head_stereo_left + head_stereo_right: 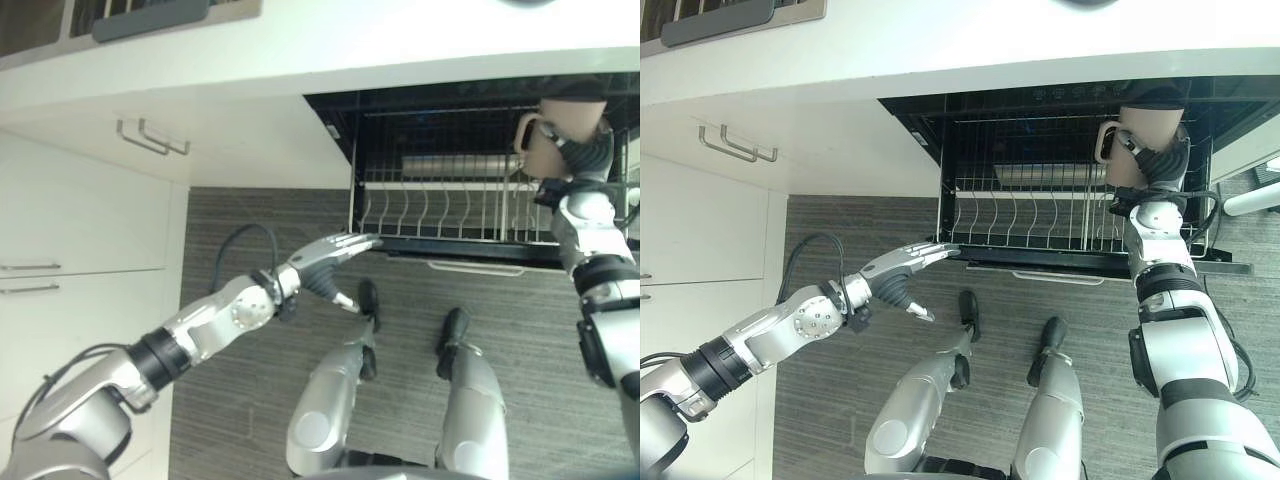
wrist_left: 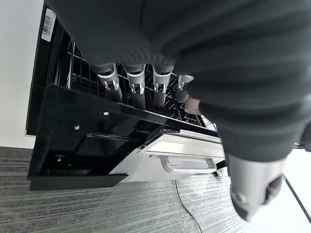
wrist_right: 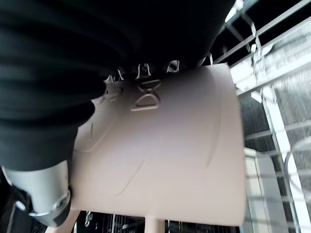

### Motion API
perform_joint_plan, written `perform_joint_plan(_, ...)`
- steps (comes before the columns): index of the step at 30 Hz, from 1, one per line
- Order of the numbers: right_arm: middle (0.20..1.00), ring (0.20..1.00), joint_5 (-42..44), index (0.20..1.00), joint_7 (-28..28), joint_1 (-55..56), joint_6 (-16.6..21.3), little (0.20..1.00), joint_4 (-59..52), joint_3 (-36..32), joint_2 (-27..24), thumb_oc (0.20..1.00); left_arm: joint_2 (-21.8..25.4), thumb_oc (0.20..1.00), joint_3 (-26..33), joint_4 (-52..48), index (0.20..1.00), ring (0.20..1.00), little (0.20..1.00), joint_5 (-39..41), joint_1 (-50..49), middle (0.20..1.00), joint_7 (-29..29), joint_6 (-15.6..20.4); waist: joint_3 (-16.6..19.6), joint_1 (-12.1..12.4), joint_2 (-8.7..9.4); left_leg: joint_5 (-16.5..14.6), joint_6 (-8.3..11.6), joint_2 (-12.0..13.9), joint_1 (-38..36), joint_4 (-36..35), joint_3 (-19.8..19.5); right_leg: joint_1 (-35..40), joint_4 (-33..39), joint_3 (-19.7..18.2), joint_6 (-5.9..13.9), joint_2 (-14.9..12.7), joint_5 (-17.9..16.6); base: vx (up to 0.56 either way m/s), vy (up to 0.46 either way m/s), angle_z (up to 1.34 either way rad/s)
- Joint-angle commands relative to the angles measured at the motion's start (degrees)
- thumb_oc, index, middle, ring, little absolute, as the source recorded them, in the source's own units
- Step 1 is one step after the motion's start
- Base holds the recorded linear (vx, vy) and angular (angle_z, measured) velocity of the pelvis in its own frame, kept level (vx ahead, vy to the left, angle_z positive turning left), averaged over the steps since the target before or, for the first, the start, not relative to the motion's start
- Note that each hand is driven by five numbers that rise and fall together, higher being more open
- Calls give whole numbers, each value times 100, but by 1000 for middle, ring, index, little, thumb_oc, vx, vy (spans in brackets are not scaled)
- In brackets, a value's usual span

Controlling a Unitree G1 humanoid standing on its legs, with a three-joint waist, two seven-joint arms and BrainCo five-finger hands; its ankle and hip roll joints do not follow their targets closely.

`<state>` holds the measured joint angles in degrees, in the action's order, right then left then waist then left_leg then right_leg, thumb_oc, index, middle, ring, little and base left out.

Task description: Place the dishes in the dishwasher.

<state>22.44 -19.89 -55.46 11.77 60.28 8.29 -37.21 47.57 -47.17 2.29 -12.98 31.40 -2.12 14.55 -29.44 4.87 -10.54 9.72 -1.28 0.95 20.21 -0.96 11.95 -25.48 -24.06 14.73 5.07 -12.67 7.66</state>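
Right hand [image 1: 1152, 158] fingers clutch beige mug [image 3: 165, 150] above dishwasher rack [image 1: 1040, 215].

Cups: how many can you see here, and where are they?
1. A beige cup is held in the right hand above the dishwasher rack, at its right side. More may sit hidden deeper in the dark dishwasher.
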Motion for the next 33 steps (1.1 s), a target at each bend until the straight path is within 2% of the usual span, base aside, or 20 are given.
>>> perform_joint_plan(1,200,200,-114,200,-134,-473,276,200,-140,94,-470,200,-316,1000,-478,328,1000,1000,1000,-360,-217,1000,182,-168,-35,-65,31,-922,564,374,-24,685,85,175,1325,-186,479,-61,-837,0,0,0)
perform_joint_plan(5,200,200,-158,200,-117,-454,125,200,-150,136,-452,200,-323,1000,-477,344,1000,1000,1000,-405,-257,1000,155,-143,-35,-51,32,-914,578,382,-9,680,106,162,1332,-150,491,-81,-846,0,0,0)
perform_joint_plan(9,200,200,-336,200,11,-434,-180,200,-78,219,-404,200,-320,1000,-481,330,1000,1000,1000,-436,-270,1000,142,-138,-35,-40,22,-902,589,400,19,661,129,123,1340,-123,502,-100,-860,0,0,0)
perform_joint_plan(18,200,200,-493,200,171,-507,-140,200,49,404,-230,200,-360,1000,-515,335,1000,1000,1000,-474,-184,1000,74,-161,-35,-23,-21,-874,600,402,159,676,125,-27,1308,-130,505,-114,-878,0,0,0)
perform_joint_plan(19,391,391,-473,391,170,-508,-159,391,52,416,-199,391,-373,1000,-514,335,1000,1000,1000,-473,-177,1000,66,-178,-35,-24,-25,-874,598,399,160,672,120,-35,1306,-136,503,-112,-878,0,0,0)
perform_joint_plan(20,1000,1000,-436,1000,148,-508,-174,1000,50,424,-187,1000,-378,1000,-510,346,1000,1000,1000,-478,-175,1000,63,-175,-35,-22,-30,-873,598,397,153,663,121,-34,1307,-135,501,-111,-877,0,0,0)
perform_joint_plan(27,1000,1000,-399,1000,-105,-413,-145,1000,69,287,-112,1000,-436,1000,-448,316,1000,1000,1000,-521,-240,1000,76,-245,-35,-24,-65,-871,604,411,165,680,136,-69,1271,-121,501,-135,-872,0,0,0)
perform_joint_plan(30,1000,1000,-314,1000,-434,-405,-143,1000,61,215,-116,1000,-452,1000,-434,305,1000,1000,1000,-539,-278,1000,96,-258,-35,-26,-71,-869,607,417,166,691,149,-75,1263,-117,507,-144,-878,0,0,0)
perform_joint_plan(33,1000,1000,-520,1000,-474,-421,-203,1000,29,173,-98,1000,-485,1000,-454,345,1000,1000,1000,-584,-329,1000,36,-239,-35,-26,-68,-859,612,423,144,661,176,-68,1274,-99,519,-150,-885,0,0,0)
